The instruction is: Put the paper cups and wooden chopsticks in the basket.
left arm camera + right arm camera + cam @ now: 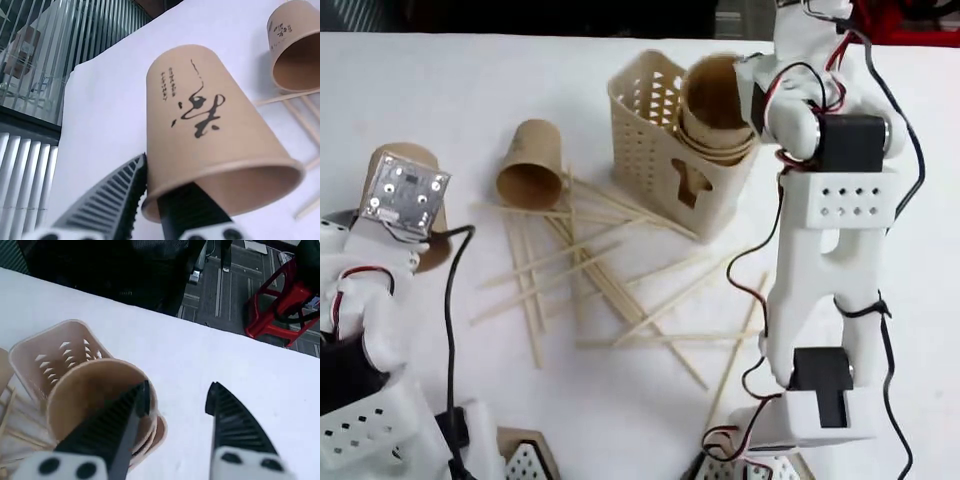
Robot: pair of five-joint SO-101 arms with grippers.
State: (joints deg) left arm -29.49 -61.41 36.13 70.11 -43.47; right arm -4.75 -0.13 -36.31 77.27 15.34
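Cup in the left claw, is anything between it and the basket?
Yes. On the table between the cup and the basket lie another cup and scattered chopsticks. The right claw sits open at the basket's mouth, over the stacked cups there.

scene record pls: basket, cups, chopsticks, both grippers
basket: upright, holds stacked cups
loose cup: on its side on the table, by the chopsticks
chopsticks: scattered on the table beside the basket
left gripper: shut on held cup, one finger inside, one outside
right gripper: open, above the stacked cups
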